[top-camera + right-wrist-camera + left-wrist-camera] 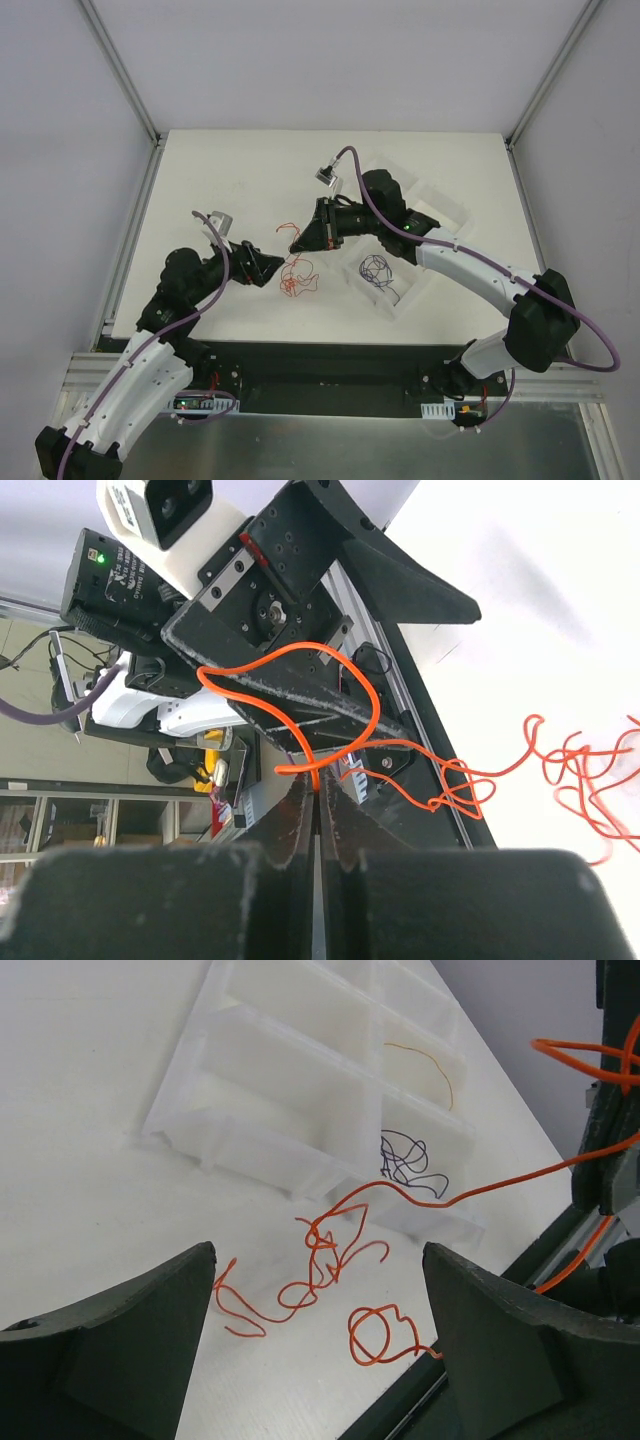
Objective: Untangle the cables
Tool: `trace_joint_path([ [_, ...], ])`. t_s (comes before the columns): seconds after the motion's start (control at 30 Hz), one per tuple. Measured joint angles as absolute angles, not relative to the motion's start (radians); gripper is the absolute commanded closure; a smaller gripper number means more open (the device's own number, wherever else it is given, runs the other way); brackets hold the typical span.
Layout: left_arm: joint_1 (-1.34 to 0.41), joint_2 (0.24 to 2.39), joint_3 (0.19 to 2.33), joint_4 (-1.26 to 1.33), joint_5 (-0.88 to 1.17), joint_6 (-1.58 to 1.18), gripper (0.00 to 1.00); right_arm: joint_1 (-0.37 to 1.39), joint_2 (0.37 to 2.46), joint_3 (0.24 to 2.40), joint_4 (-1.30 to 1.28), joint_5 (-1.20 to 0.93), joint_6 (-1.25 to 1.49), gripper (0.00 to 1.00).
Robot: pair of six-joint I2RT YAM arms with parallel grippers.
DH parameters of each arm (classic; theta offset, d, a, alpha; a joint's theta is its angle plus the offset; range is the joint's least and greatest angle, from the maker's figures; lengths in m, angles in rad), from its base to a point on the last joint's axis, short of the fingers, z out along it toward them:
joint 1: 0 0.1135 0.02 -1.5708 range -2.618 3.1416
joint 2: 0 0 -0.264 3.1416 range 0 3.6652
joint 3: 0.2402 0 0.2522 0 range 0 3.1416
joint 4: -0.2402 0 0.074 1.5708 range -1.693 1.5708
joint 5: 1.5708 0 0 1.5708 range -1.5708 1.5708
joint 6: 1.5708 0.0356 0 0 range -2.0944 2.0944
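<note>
A tangle of thin red cables [297, 277] hangs from my right gripper above the white table. In the left wrist view the red strands [318, 1260] dangle in the air just beyond my left gripper [318, 1252], which is open and empty. My right gripper [318, 780] is shut on one red cable [350, 675] and holds it lifted, the strand running down to the tangle [585, 780]. From above, the left gripper [262, 268] sits left of the tangle and the right gripper [298, 242] just above it. A dark blue cable [376, 268] lies in the tray.
A white compartment tray [425, 205] stands right of the tangle; in the left wrist view the tray [280, 1090] also holds a thin orange-tan cable [432, 1060] behind the dark blue cable [408, 1160]. The table's black front edge [420, 1400] is close.
</note>
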State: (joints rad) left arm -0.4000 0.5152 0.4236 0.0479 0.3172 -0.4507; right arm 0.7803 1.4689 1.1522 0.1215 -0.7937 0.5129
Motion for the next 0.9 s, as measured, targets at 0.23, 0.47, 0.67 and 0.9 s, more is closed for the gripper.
trace_joint_path([
  [0.23, -0.4, 0.522, 0.424, 0.142, 0.442, -0.409, 0.16, 0.78, 1.469, 1.152, 0.122, -0.795, 0.514, 1.0],
  [0.47, -0.401, 0.587, 0.424, 0.266, 0.537, -0.411, 0.18, 0.781, 1.469, 1.152, 0.122, -0.801, 0.519, 1.0],
  [0.67, -0.413, 0.702, 0.436, 0.304, 0.545, -0.427, 0.18, 0.79, 1.469, 1.153, 0.129, -0.802, 0.537, 1.0],
  [0.9, -0.413, 0.757, 0.447, 0.338, 0.449, -0.47, 0.49, 0.847, 1.475, 1.158, 0.15, -0.801, 0.556, 1.0],
])
